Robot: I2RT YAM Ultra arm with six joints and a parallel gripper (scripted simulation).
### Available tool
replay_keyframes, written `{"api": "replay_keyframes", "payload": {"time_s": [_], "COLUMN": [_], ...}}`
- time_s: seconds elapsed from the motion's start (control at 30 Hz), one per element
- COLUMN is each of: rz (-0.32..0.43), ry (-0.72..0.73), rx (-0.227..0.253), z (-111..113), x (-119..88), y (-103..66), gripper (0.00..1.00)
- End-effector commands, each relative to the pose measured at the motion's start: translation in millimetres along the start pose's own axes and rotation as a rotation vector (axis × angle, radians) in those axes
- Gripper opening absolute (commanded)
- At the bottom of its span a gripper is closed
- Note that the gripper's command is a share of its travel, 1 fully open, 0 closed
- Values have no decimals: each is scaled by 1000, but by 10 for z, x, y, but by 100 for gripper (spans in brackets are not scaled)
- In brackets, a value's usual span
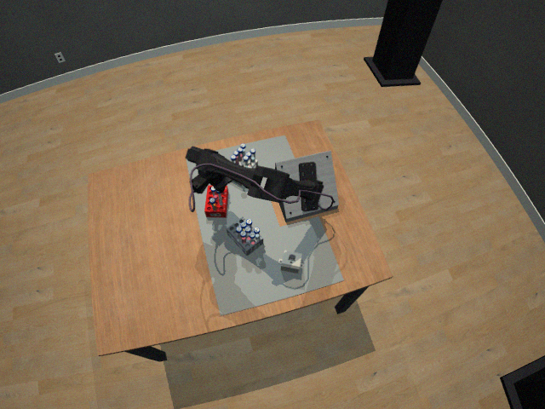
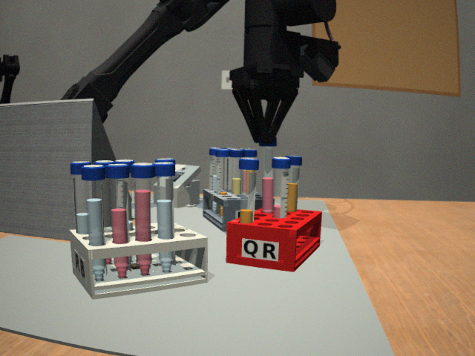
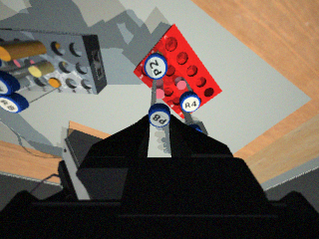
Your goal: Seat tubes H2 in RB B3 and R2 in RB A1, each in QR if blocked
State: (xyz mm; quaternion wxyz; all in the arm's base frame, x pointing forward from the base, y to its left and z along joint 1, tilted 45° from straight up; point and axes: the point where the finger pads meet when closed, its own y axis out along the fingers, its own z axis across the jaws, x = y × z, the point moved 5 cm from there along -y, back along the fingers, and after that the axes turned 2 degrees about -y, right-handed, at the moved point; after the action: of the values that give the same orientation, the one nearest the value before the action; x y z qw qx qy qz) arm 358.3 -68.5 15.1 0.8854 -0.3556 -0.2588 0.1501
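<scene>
My gripper (image 2: 266, 140) (image 3: 159, 119) is shut on the blue cap of a tube marked P8 (image 2: 267, 195) (image 3: 159, 115), with pink liquid. It is upright at the red rack QR (image 1: 223, 211) (image 2: 233, 247) (image 3: 201, 70), its cap higher than the other caps there; its lower end is hidden. Tubes P2 (image 3: 156, 67) and R4 (image 3: 190, 103) stand in QR, with another cap partly hidden behind the fingers. The grey rack RA (image 1: 238, 243) (image 2: 226, 207) (image 3: 92, 46) and white rack RB (image 2: 153, 245) hold several tubes. I cannot read H2 or R2 on any cap.
The DONE button box (image 1: 290, 266) (image 2: 187, 191) stands beyond RA in the exterior view. The arm's grey base block (image 1: 286, 174) (image 2: 41, 168) is beside the bench mat (image 2: 245, 317). A thin cable lies near RA.
</scene>
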Motion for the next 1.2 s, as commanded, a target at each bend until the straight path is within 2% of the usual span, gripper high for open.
{"api": "replay_keyframes", "payload": {"time_s": [0.0, 0.53, 0.83, 1.17], "rz": [-19, -15, -8, -11], "ry": [-12, -3, 10, 4], "rx": [-35, -25, -8, -17], "z": [16, -2, -38, -18], "x": [29, -15, -56, -48], "y": [-229, -341, -350, -461], "gripper": [0, 0, 0, 0]}}
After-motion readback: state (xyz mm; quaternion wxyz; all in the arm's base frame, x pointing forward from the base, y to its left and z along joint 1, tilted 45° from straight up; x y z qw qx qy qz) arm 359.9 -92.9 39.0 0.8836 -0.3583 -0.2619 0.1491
